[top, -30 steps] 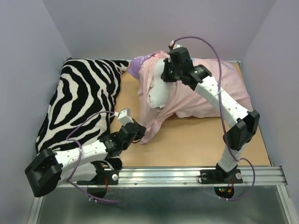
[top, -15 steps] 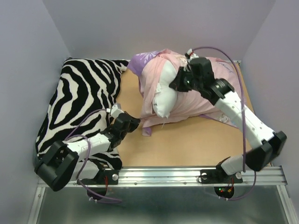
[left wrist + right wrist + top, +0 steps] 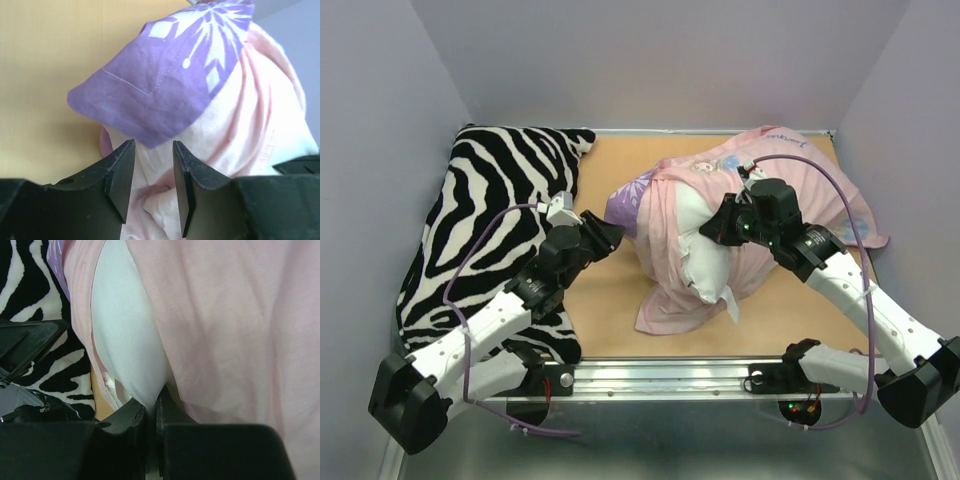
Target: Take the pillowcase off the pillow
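Observation:
The pillowcase is mostly inside out, pale pink, bunched over the pillow at the table's middle right, with a purple snowflake corner sticking out to the left. The white pillow bulges out of its open front, with its tag hanging down. My right gripper is shut on a fold of the white pillow, beside the pink pillowcase. My left gripper is open and empty; its fingers sit just short of the purple corner and the pink folds.
A black-and-white zebra-striped cushion lies along the left wall, under my left arm. Grey walls close in the wooden table on three sides. A metal rail runs along the near edge.
My right gripper has pulled the pillow and case toward the near edge. My left gripper has moved away from the front toward the purple corner and now holds no fabric.

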